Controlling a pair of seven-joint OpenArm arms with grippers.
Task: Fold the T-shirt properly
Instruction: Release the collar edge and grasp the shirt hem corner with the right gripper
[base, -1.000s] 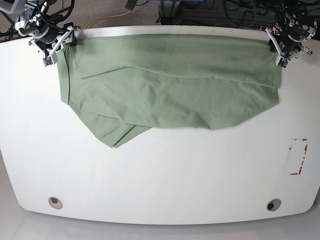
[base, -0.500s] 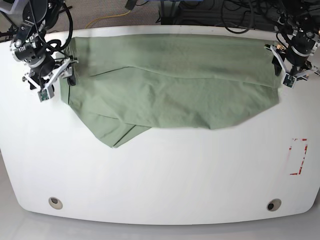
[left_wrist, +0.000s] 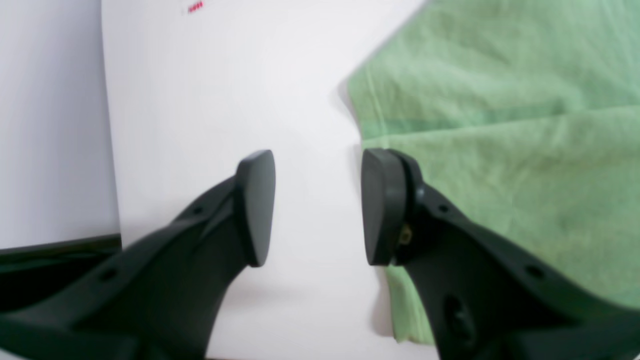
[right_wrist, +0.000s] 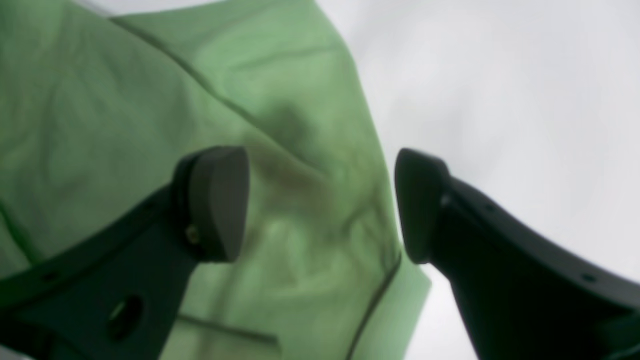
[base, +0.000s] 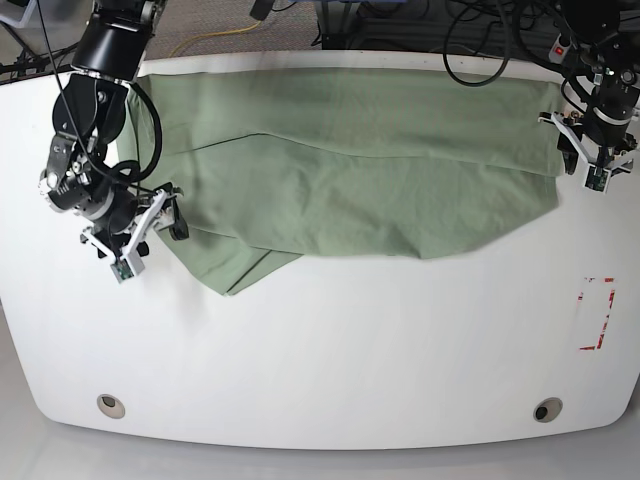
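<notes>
The T-shirt (base: 350, 170) lay spread across the far half of the white table (base: 330, 350), one layer already doubled over itself along a long diagonal crease, with a loose corner poking out towards the near side on the base view's left. By my reading that corner was the reason for the right arm's position: the right gripper (base: 145, 232) hung well above the cloth's edge right there, its jaws standing wide with green fabric beneath and between them in the wrist view, gripping nothing. It looked lined up to catch that stray flap, though that was a judgement, not a sighting.

Over on the opposite end, the left gripper (base: 590, 155) sat just beside the shirt's side edge. Its jaws were parted to a moderate gap, bare table showing between the fingertips (left_wrist: 255, 205), one pad over the hem, empty. The placement suggested a matching grab at that end, so both sides could be folded together.

The fold looked about halfway, with the width reduced and the length untouched.

The table was glossy with rounded corners, two round inserts (base: 111, 405) near its front edge and a red-marked rectangle (base: 597, 313) near the left arm. Beyond it lay carpet and a tangle of cables (base: 480, 25).
</notes>
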